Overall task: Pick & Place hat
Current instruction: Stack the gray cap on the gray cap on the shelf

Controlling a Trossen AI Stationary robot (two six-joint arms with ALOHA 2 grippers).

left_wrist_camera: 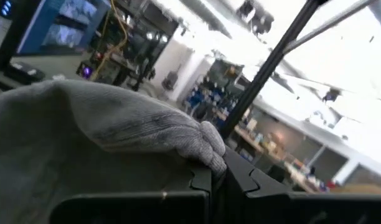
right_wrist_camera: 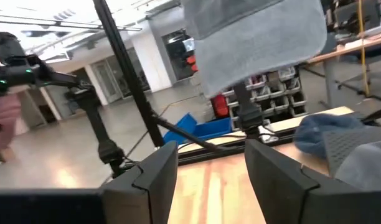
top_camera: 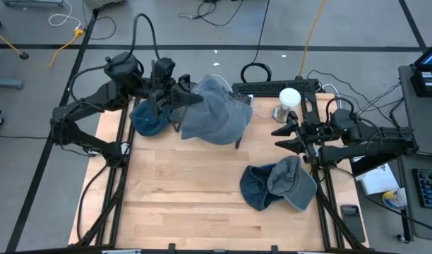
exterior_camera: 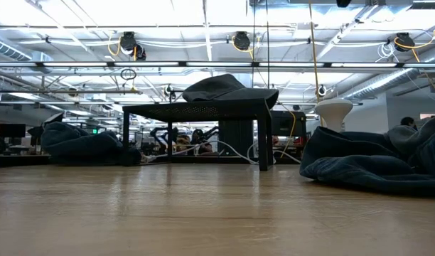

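Left pincer (top_camera: 179, 97) is clamped on the grey hat (top_camera: 214, 109), held over the black stand (top_camera: 238, 141) at the worktop's (top_camera: 188, 190) far side. Right pincer (top_camera: 286, 137) stands apart, empty, nearer the second hat (top_camera: 281, 183) lying flat just beside it.

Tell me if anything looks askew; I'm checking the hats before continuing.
The grey hat droops over the small black stand, covering most of it, with the left gripper shut on its edge. Another hat lies crumpled by the table's right edge.
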